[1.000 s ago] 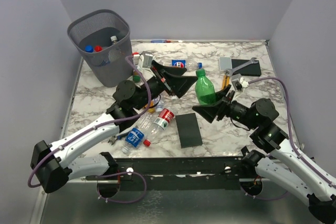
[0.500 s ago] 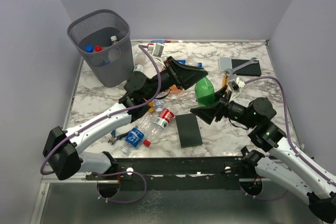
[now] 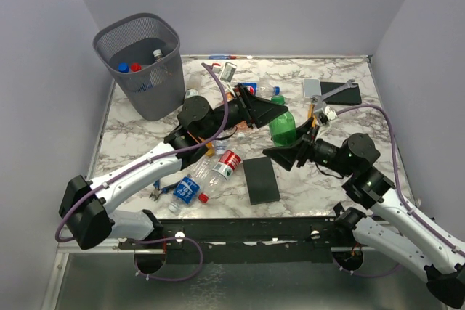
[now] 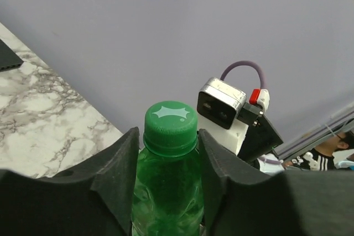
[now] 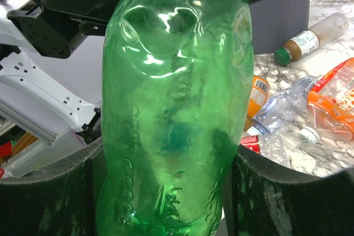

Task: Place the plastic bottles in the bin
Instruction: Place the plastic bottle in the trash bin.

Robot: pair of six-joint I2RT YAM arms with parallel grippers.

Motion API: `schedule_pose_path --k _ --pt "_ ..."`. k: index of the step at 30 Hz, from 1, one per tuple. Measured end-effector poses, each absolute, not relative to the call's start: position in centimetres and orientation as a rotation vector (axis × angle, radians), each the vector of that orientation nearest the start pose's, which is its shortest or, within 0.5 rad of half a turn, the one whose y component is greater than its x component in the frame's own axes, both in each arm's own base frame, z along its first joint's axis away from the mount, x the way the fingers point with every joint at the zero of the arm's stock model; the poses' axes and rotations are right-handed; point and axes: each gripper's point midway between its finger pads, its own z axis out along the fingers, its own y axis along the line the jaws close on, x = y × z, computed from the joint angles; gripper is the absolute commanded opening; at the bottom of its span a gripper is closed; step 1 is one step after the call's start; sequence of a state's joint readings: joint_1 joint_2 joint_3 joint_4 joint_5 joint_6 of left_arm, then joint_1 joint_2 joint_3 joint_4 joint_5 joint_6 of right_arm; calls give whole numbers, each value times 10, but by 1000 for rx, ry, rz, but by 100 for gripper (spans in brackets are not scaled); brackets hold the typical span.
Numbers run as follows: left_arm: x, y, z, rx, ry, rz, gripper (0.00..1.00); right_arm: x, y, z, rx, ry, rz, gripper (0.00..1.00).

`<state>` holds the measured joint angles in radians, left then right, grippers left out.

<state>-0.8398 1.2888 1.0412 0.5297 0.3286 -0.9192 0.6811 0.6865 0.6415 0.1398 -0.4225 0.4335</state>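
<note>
"While both arms are occupied with one bottle, how far along would you call this?"

"Early, I'd judge. The bin (image 3: 154, 96), upper left of the overhead view, shows a blue cap (image 3: 122, 67), a red cap (image 3: 135, 67) and a white cap (image 3: 157, 54) inside. So a few bottles are in, and any beneath them are hidden from me."

"And the one in hand?"

"That's the green bottle (image 3: 284, 127), at centre and well apart from the bin. It looks lifted off the table (image 3: 327, 183). The right gripper (image 3: 287, 152) is clamped on its body, fingers pressed to both sides. The left gripper (image 3: 272, 112) stands narrow about the neck, just under the green cap (image 4: 170, 127). Its pads are still closing, so I don't read that as a grip yet."

"What's left?"

"Most of it. A red-labelled bottle (image 3: 229, 159) and a blue-labelled bottle (image 3: 187, 189) lie heaped lower left of centre, with clear ones among them. An amber bottle (image 5: 310, 37) and a crumpled orange bottle (image 5: 334, 95) show at the right of the right wrist view. The black slab (image 3: 260, 179) below centre isn't part of the job."
</note>
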Motion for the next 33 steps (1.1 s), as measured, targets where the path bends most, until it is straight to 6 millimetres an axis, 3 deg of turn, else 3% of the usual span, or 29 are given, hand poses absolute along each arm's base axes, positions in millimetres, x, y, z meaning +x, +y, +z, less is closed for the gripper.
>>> schedule_pose_path --k 2,3,5,7,10,13,20,24,28,30,33 --pt "220 -376 404 268 1497 -1664 23 173 253 312 -559 1514 1194 39" --pt "221 -376 405 268 1498 -1658 17 173 253 311 -559 1518 1193 46" --pt "222 -375 406 273 1495 -1642 6 173 253 310 -558 1524 1192 79" --pt "223 -374 405 273 1496 -1625 0 172 253 309 -559 1537 1192 99" --pt "228 -370 405 270 1507 -1566 0 169 253 312 -556 1571 1208 100" --pt "234 -364 417 266 1492 -1492 0 164 251 329 -550 1574 1232 100" --pt "229 -335 497 312 1307 -1308 0 144 232 384 -528 1495 1236 100" --pt "263 -276 554 188 1173 -954 0 128 208 406 -473 1438 1204 100" --pt "294 -212 593 44 1112 -587 0 117 171 417 -329 1349 1152 100" --pt "311 -182 600 -25 1101 -422 0 117 161 409 -268 1341 1141 100" --pt "353 -134 591 -138 1122 -180 0 129 159 375 -189 1419 1119 100"
